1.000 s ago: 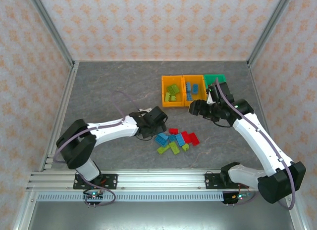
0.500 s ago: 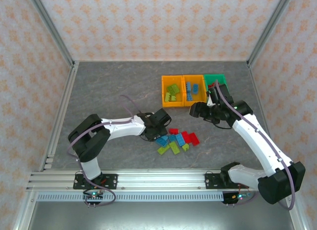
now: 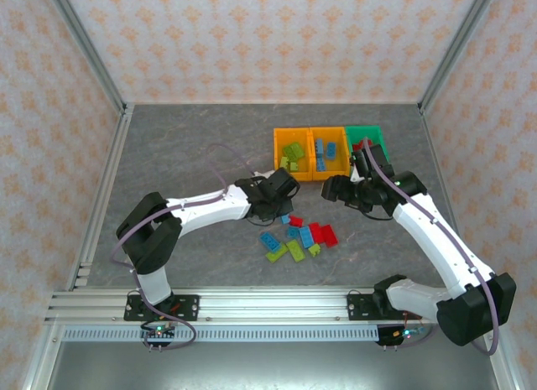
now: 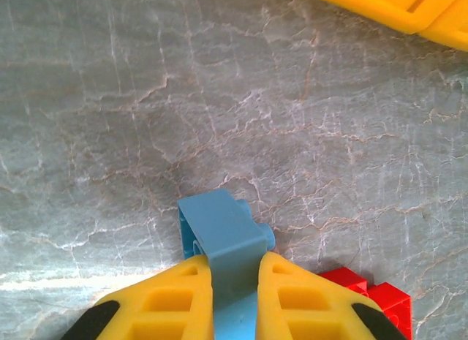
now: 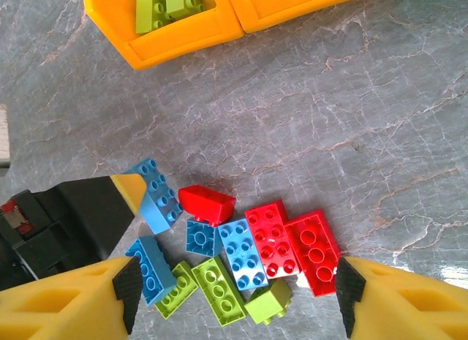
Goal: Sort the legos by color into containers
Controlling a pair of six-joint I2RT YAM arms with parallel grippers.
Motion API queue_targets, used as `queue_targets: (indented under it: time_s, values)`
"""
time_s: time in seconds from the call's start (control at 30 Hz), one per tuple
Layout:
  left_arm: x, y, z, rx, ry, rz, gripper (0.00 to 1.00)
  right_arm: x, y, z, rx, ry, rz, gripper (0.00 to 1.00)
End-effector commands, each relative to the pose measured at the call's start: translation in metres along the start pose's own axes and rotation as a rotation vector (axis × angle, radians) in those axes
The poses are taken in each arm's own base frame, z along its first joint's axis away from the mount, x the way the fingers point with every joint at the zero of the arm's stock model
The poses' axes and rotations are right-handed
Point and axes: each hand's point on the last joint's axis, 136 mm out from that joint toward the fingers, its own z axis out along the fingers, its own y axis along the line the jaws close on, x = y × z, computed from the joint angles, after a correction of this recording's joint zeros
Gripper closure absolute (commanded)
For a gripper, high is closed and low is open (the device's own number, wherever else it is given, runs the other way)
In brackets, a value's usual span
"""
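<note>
L gripper (image 4: pixel 235 274) clamped on a light blue studded plastic brick (image 4: pixel 223 241), just on the far side of the loose pile (image 3: pixel 298 237), mid-table (image 3: pixel 185 155).

R gripper (image 5: pixel 235 281) spread wide, empty, above the table between the pile and the bins.

Bins in a row toward the far-right corner:
- left orange-yellow plastic bin (image 3: pixel 277 155): a few lime bricks in.
- middle orange-yellow bin (image 3: pixel 329 131): a few blue in.
- green plastic bin (image 3: pixel 365 128): contents mostly hidden by R arm (image 3: pixel 428 231).

Approx ten bricks loose on the table, red/blue/lime mixed. Est. roughly midway. Held blue probably goes to the middle bin.
</note>
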Motion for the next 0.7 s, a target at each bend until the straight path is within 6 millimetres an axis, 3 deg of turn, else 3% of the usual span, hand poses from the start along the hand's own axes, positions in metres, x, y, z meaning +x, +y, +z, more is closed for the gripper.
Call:
queue_targets:
  time_s: [0.0,0.13,0.27,0.37,0.43,0.53,0.67]
  values:
    - [-0.014,0.003,-0.016,-0.043,-0.054,0.067,0.87,0.000,-0.005,-0.004,0.021,-0.022,0.007,0.28]
    - [-0.024,-0.008,-0.027,-0.002,-0.095,0.103,0.87,-0.002,-0.009,-0.004,0.038,-0.036,0.015,0.28]
    - [-0.053,-0.046,-0.056,0.093,-0.198,0.182,0.87,-0.017,-0.018,-0.018,0.090,-0.148,0.063,0.27]
    - [-0.074,-0.055,-0.070,0.044,-0.250,0.219,0.83,-0.025,-0.016,-0.030,0.064,-0.225,0.100,0.24]
    - [-0.082,-0.046,-0.072,-0.027,-0.283,0.220,0.71,-0.025,-0.012,-0.032,0.041,-0.225,0.101,0.24]
    - [-0.083,-0.017,-0.063,-0.142,-0.289,0.204,0.57,-0.019,-0.014,-0.026,0.048,-0.188,0.097,0.24]
    - [-0.064,0.012,-0.030,-0.178,-0.148,0.150,0.44,-0.011,-0.015,-0.016,0.042,-0.149,0.100,0.24]
